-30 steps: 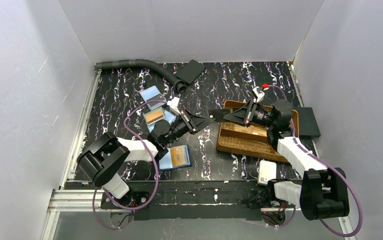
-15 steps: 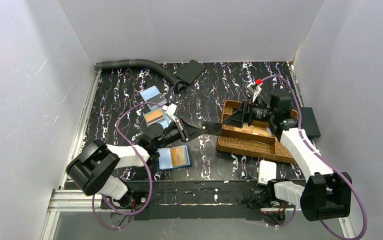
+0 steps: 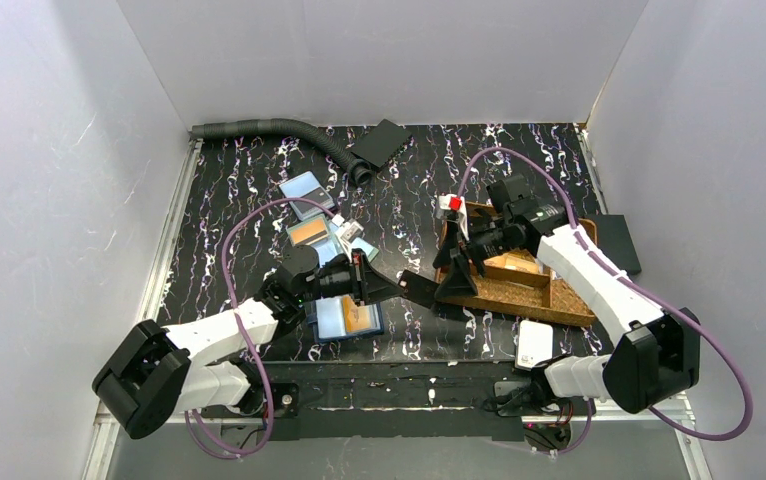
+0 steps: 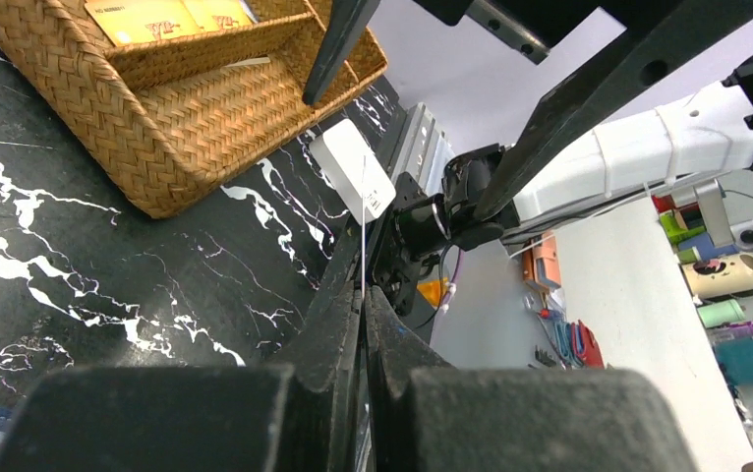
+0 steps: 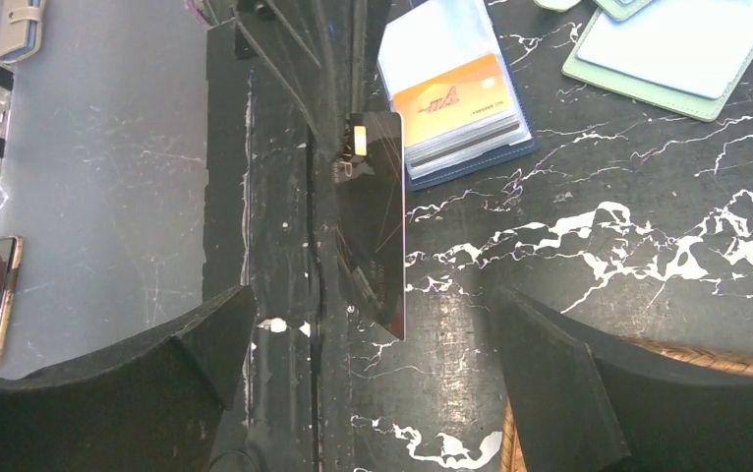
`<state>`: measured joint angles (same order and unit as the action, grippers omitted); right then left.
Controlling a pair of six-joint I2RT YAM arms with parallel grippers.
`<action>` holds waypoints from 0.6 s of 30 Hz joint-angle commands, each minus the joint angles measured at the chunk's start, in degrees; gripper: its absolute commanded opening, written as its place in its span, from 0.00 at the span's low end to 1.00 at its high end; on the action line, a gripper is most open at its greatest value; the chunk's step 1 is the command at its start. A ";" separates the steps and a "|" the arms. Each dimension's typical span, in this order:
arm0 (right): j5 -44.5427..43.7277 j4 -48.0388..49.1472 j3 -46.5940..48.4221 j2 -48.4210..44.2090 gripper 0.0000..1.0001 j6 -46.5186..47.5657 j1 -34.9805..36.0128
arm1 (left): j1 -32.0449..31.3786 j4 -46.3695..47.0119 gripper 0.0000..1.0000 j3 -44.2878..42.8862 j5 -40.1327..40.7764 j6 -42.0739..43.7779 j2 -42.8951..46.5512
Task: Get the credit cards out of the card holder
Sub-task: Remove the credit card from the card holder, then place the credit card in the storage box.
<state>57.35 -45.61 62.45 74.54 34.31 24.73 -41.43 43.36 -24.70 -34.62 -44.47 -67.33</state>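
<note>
My left gripper (image 3: 384, 283) (image 4: 363, 295) is shut on a dark credit card (image 3: 419, 290) (image 5: 375, 226) with a gold chip, held above the table between the card holder and the tray. In the left wrist view the card shows edge-on as a thin line. My right gripper (image 3: 451, 282) (image 5: 371, 305) stands open, its fingers on either side of the card's free end and apart from it. The card holder (image 3: 349, 318) (image 5: 456, 93) lies open near the front edge, an orange card showing in its top sleeve. A light blue card (image 3: 306, 190) and an orange one (image 3: 309, 233) lie behind it.
A brown woven tray (image 3: 534, 298) (image 4: 166, 138) with orange cards (image 4: 156, 15) sits right of centre, under the right arm. A white box (image 3: 534, 343) (image 4: 353, 182) lies at the front edge. A grey hose (image 3: 279, 128) and flat black rectangles (image 3: 379, 143) (image 3: 614, 243) lie along the back and right.
The right gripper opened and swung from over the tray down to the tray's left edge. The left arm moved nearer, the dark card still in its jaws.
</note>
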 commanded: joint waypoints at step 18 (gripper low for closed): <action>5.98 0.10 -0.64 2.34 0.69 -3.36 1.80 | -1.25 -2.13 0.00 -5.12 -2.72 3.26 -0.27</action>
<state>61.42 -47.29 62.44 75.69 32.67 25.18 -42.21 41.15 -27.00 -36.07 -42.35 -67.70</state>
